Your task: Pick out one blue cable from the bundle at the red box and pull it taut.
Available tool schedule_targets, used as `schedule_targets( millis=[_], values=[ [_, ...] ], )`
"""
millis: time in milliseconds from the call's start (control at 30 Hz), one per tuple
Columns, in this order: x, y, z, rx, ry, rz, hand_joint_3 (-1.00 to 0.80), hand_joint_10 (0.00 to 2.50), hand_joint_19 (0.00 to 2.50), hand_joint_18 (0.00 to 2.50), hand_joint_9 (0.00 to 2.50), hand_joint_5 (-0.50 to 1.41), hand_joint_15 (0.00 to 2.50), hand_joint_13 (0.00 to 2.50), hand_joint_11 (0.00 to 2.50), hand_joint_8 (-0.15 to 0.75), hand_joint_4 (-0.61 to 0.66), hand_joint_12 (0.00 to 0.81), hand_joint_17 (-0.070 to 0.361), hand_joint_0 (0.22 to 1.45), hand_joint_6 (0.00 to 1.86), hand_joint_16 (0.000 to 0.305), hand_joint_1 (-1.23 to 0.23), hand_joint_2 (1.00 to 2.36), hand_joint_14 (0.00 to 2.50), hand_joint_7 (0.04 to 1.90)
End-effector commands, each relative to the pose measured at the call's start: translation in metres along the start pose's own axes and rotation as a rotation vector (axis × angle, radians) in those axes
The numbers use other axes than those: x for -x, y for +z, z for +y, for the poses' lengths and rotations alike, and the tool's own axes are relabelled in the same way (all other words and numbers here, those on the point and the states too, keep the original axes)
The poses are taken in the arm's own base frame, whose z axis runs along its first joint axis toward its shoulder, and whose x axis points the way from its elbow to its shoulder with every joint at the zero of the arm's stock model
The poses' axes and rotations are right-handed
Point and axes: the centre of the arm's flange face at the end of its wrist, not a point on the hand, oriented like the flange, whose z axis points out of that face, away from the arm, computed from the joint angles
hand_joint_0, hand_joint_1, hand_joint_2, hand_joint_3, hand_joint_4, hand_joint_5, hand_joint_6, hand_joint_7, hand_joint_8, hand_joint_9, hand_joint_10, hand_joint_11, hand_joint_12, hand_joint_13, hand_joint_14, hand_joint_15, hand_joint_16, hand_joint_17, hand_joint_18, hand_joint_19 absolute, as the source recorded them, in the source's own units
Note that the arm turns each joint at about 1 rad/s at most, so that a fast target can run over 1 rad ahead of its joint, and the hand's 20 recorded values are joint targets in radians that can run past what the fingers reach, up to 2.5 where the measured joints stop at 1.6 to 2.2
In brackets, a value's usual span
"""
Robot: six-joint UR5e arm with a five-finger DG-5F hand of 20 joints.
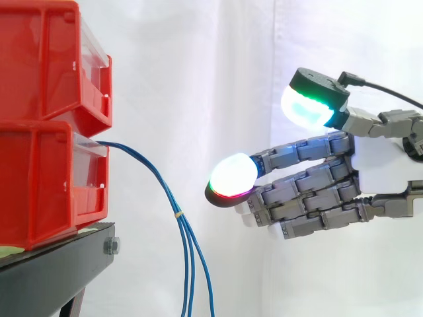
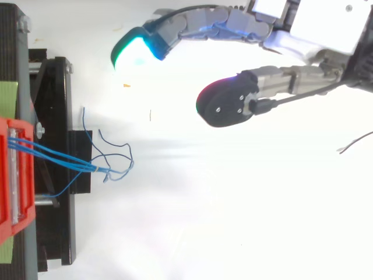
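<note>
Bins [image 1: 46, 72]: red, two stacked at far left of side view, clear strip across each front.
Lower bin [image 1: 39, 191]: sits on stand; seen from above at left edge [image 2: 11, 175].
Stand [image 1: 59, 267]: black, under the bins, bolt head on front edge. From above, green patch [image 2: 8, 96] on it beside the bin.
Cables [image 1: 168, 198]: thin, blue, several. Exit front of lower bin, arc out to the right, then hang slack past bottom edge of side view. From above [image 2: 61, 158]: run side by side from bin front across stand, converging at tie.
Tie [image 1: 177, 214]: small, pale, wrapped round the bundle just below the bend. Past it, strands separate; from above, loose ends curl and fan out.
Gap: cables and hand well apart, not touching.
Hand [image 1: 317, 191]: at right, roughly level with lower bin, open. Fingers stretched toward the cables with a slight curl, packed close together; thumb raised above them and clear. Nothing held.
Fingertips [image 1: 232, 175]: leading pad glows white with green-red rim, closest part of hand to cables.
Thumb pad [image 1: 307, 105]: white-cyan, green edge, black cap behind it.
Hand from above [image 2: 323, 29]: enters from upper right corner, finger pad green-cyan, thumb's black back below it, both off to the upper right of the bundle.
</note>
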Motion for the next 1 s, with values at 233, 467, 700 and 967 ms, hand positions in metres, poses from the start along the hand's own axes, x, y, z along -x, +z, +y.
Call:
schedule_targets(
  millis=[233,467,700,967],
  values=[
    [-0.042,0.017,-0.032,0.037,-0.021,-0.010,-0.50,0.00,0.15,0.03,0.29,-0.27,0.00,0.16,0.00,0.234,0.14,0.313,0.117,0.46,0.50,0.052,-0.45,1.00,0.00,0.57],
    [-0.074,0.031,-0.050,0.068,-0.007,0.011,-0.50,0.00,0.20,0.07,0.34,-0.26,0.00,0.20,0.00,0.241,0.16,0.315,0.116,0.46,0.50,0.052,-0.45,1.00,0.00,0.59],
    [-0.086,0.035,-0.054,0.092,0.020,0.018,-0.50,0.00,0.23,0.11,0.37,-0.25,0.00,0.23,0.00,0.246,0.19,0.320,0.115,0.47,0.50,0.051,-0.46,1.00,0.00,0.64],
    [-0.101,0.046,-0.076,0.112,0.130,0.067,-0.50,0.00,0.26,0.16,0.41,-0.22,0.02,0.27,0.00,0.244,0.21,0.318,0.113,0.49,0.50,0.050,-0.48,1.00,0.00,0.70]
  ],
)
